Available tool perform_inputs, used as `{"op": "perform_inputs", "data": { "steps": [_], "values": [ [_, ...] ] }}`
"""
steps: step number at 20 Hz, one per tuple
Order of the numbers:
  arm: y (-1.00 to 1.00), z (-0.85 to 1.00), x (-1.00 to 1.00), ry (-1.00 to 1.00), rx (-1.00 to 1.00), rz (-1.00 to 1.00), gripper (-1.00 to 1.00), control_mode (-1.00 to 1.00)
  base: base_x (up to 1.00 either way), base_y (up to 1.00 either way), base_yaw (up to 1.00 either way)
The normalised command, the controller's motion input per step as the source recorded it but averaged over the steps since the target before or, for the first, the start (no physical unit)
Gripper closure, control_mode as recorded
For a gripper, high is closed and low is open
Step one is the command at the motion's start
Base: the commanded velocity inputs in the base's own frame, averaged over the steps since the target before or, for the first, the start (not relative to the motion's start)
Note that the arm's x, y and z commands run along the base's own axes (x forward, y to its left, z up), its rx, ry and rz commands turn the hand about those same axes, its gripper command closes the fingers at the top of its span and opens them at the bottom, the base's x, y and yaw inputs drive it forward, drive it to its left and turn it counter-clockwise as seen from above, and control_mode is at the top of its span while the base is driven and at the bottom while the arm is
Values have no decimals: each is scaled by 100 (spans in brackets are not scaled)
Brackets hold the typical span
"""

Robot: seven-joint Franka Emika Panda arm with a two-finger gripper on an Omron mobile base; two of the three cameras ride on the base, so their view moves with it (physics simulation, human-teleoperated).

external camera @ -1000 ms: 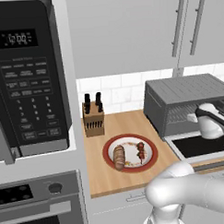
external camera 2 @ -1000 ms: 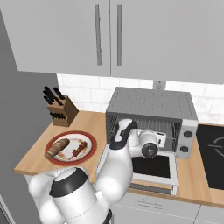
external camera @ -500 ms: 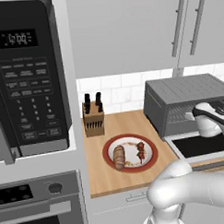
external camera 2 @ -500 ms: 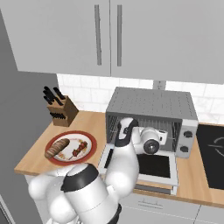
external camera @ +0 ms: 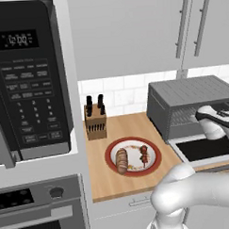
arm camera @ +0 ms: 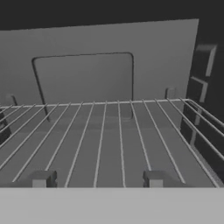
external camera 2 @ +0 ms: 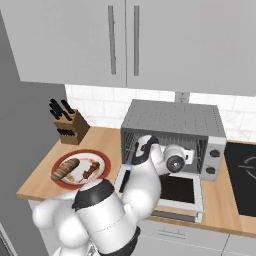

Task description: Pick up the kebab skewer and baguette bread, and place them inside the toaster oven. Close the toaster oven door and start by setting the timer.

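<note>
- Hovering right at the mouth of the toaster oven (external camera 2: 172, 131), the end effector (arm camera: 98, 179) is looking straight in over the wire rack (arm camera: 109, 140), which sits bare.
- Its two fingertips (arm camera: 39, 179) at the bottom of the hand view stand well apart, so it's open, with nothing between them.
- The toaster oven door (external camera 2: 172, 192) is dropped flat, lower middle of the right base view, dark glass facing up.
- The kebab skewer (external camera: 144, 155) and the baguette bread (external camera: 121, 161) are both lying on the red-rimmed plate (external camera: 111, 152) on the bench (external camera: 102, 178), centre of the left base view. Bread on the left, skewer just beside it on the right, apart from each other.
- My read: the oven is open and nothing's loaded, so picking the food up hasn't started.
- Next move probably calls for backing out of the oven, swinging over to the plate and coming down on one item. The skewer is thin, so the fingers would need to line up across it pretty carefully.
- Knife block (external camera: 95, 119) stands behind the plate, worth steering clear of.
</note>
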Motion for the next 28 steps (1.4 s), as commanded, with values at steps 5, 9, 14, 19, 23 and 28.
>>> {"op": "perform_inputs", "data": {
  "steps": [5,9,14,19,23,28],
  "values": [
    [0,-74,-11,13,0,0,-100,-100,0,0,0],
    [4,-90,-38,21,0,0,-100,-100,0,0,0],
    [11,-98,-52,19,0,0,-100,-100,0,0,0],
    [20,-100,-73,13,0,0,-100,-100,0,0,0],
    [23,-100,-89,9,0,0,-100,-100,0,0,0],
    [23,-100,-90,10,0,0,-100,-100,0,0,0]
  ]
}}
